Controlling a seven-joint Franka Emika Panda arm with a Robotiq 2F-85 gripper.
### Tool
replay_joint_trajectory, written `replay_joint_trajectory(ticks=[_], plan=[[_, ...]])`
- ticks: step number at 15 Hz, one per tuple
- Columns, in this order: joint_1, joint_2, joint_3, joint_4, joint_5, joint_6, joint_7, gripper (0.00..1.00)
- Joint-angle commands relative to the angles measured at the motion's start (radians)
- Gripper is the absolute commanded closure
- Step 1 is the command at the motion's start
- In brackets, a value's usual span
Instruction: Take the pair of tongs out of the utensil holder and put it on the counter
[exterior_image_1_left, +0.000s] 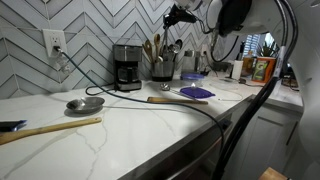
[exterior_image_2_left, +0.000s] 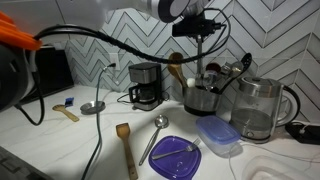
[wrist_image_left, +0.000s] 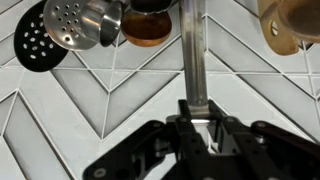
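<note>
- Gripping the pair of tongs, my gripper shows at the bottom of the wrist view, with both fingers pressed narrow against the flat silver strip that runs straight up the frame.
- Only the wrist view shows this hold close up. Behind the strip are grey chevron wall tiles, a dark perforated spoon, a shiny perforated skimmer and a wooden spoon bowl.
- In an exterior view my gripper hangs high above the utensil holder, and the tongs drop from it as a thin upright line towards the holder's mouth. I cannot tell whether their lower end is clear of the other utensils.
- In an exterior view my gripper sits at the top edge above the holder. The tongs are visible as a thin strip here.
- Beside the holder stand a coffee maker and a glass kettle.
- On the counter lie a round ladle, a long wooden spatula, a purple plate, a blue-lidded container and a metal spoon.
- A black cable crosses the counter in front of the holder.
</note>
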Motion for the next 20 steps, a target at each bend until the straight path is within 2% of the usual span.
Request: replay_joint_trajectory(ticks=[1, 6, 13, 20], plan=[[-0.002, -0.031, -0.002, -0.018, -0.001, -0.029, 0.003, 0.95], [0.0, -0.064, 0.007, -0.028, 0.007, -0.066, 0.01, 0.95], [0.021, -0.115, -0.025, -0.048, -0.03, -0.127, 0.086, 0.95], [0.085, -0.197, -0.152, -0.128, -0.199, -0.082, 0.192, 0.95]])
